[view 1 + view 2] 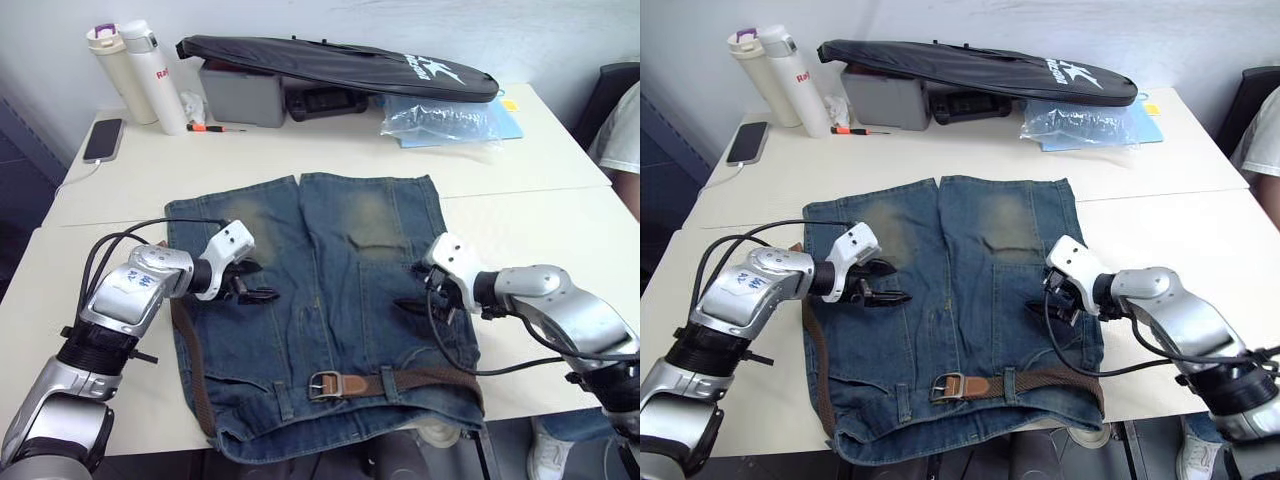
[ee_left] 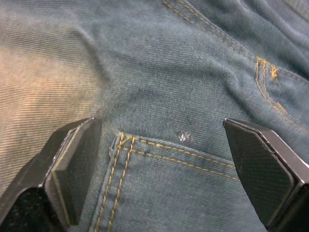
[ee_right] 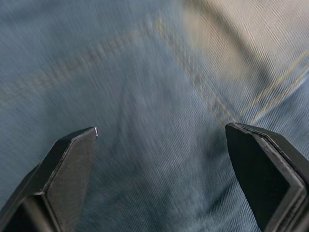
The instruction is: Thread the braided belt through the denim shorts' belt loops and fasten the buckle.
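Observation:
The denim shorts (image 1: 320,300) lie flat on the table, waistband toward the near edge. The braided belt (image 1: 430,379) runs along the waistband and on up the shorts' left side (image 1: 186,345). Its buckle (image 1: 322,384) lies at the waistband's middle with no strap end through it. A belt loop (image 1: 284,399) stands just left of the buckle. My left gripper (image 1: 262,292) hovers open over the left pocket seam (image 2: 169,150). My right gripper (image 1: 412,305) is open over the right leg, with bare denim (image 3: 159,145) between its fingers.
At the back stand a long black zipped bag (image 1: 330,62), a grey box (image 1: 240,95), two bottles (image 1: 140,75), a phone (image 1: 103,140), an orange screwdriver (image 1: 215,128) and a plastic bag (image 1: 445,120). A person's sleeve (image 1: 622,135) shows at the far right.

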### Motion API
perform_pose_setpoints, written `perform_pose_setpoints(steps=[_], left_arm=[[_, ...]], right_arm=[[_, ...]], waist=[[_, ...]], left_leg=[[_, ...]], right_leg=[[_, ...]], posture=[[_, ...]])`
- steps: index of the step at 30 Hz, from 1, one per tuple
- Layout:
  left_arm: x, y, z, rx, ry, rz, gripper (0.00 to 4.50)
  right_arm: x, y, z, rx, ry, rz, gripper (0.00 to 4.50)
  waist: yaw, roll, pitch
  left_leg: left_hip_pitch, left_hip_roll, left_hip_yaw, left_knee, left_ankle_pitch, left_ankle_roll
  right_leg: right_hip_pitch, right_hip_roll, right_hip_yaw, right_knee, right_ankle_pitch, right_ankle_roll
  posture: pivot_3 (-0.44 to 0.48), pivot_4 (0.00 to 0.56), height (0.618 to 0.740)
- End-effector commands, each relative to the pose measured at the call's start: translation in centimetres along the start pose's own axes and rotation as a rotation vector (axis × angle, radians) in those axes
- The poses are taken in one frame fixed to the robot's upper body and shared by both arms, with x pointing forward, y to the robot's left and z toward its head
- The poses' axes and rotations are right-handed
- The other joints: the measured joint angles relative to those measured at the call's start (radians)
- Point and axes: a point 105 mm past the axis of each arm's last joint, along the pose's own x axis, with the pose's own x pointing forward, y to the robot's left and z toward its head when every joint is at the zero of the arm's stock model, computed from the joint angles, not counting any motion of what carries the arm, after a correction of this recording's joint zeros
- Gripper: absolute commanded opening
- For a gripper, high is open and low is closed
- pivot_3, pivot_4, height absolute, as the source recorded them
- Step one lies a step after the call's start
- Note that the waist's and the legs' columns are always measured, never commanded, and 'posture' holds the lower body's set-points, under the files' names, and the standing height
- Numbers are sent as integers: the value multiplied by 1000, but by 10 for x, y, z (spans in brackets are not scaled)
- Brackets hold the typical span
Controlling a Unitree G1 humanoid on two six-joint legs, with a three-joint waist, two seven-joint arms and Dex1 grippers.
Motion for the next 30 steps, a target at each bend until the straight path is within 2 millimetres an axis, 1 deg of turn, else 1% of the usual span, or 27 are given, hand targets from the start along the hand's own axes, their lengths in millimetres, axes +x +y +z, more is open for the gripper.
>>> perform_pose_setpoints(steps=[1, 3, 4, 5, 6, 10, 12, 13, 14, 17, 21, 25, 28, 30], left_arm=[[6, -5, -30, 9, 134, -20, 4441], [8, -10, -33, 10, 145, -37, 3922], [9, -12, -34, 10, 147, -41, 3740], [9, -12, -34, 11, 147, -41, 3299], [9, -13, -34, 12, 146, -40, 2879], [8, -12, -31, 12, 126, -25, 1228], [8, -6, -22, 18, 89, 10, 421], [6, -1, -15, 28, 69, 31, 102], [5, 3, -9, 35, 57, 43, 17], [2, 14, 12, 47, 2, 81, 17], [5, 31, 31, 65, -42, 132, 17], [10, 48, 42, 99, -49, 186, 17], [13, 56, 48, 109, -57, 196, 17], [16, 61, 51, 126, -51, 201, 17]], right_arm=[[5, 10, -35, 56, 153, 56, 4500], [5, 15, -47, 84, 199, 72, 4500], [5, 16, -49, 97, 206, 72, 4005], [5, 16, -50, 104, 209, 70, 3724], [5, 17, -51, 114, 210, 74, 3285], [6, 14, -41, 128, 159, 59, 1613], [5, 8, -32, 112, 122, 39, 766], [4, 2, -26, 103, 102, 21, 364], [3, -2, -23, 98, 90, 8, 4], [1, -18, -7, 77, 50, -36, 0], [3, -39, 6, 56, 20, -85, 0], [9, -57, 13, 27, 9, -130, 0], [12, -68, 15, 7, 0, -153, 0], [15, -78, 21, -7, -19, -179, 0]], waist=[[1, 0, -6], [0, -1, -9], [0, -2, -11], [0, -3, -13], [-1, -5, -14], [0, -7, -17], [2, -8, -18], [2, -8, -18], [2, -8, -18], [2, -8, -16], [2, -9, -13], [0, -9, -13], [-6, -8, -12], [-10, -8, -12]], left_leg=[[0, 0, 0, 0, 0, 0], [3, 0, 0, 1, -1, 0], [4, 0, 0, 1, -1, 0], [4, 0, 0, 1, -2, 1], [5, 1, 0, 1, -3, 3], [6, 1, 0, 2, -4, 3], [6, 1, 0, 2, -4, 2], [6, 1, 0, 3, -4, 2], [6, 1, 0, 3, -4, 2], [6, 1, -1, 4, -3, 2], [2, 0, 0, 4, 0, 1], [1, 0, 0, 3, 5, -4], [0, 0, 0, 1, 5, -4], [-2, 0, 1, 1, 5, -3]], right_leg=[[0, 0, 0, 0, 0, 0], [2, 0, 0, 0, 0, 0], [3, 0, 0, -1, 0, 0], [4, 0, 0, -1, -1, 0], [4, 0, 0, -1, -1, 0], [7, 0, 0, -1, -1, 0], [7, 0, 0, -1, -1, 0], [7, 0, 0, -1, -1, 0], [7, 0, 0, 0, -1, 0], [6, 0, 0, 1, 0, 0], [1, 0, 2, 2, 1, 0], [-3, 0, 3, 6, 2, 0], [-4, 0, 3, 8, 2, 0], [-4, 0, 3, 5, 3, 2]], posture=[[0, 150, 740], [0, 150, 740], [0, 150, 740], [0, 150, 740], [0, 150, 740], [0, 150, 740], [0, 150, 740], [0, 150, 740], [0, 150, 740], [0, 150, 740], [0, 150, 740], [0, 150, 740], [0, 150, 740], [0, 150, 740]])
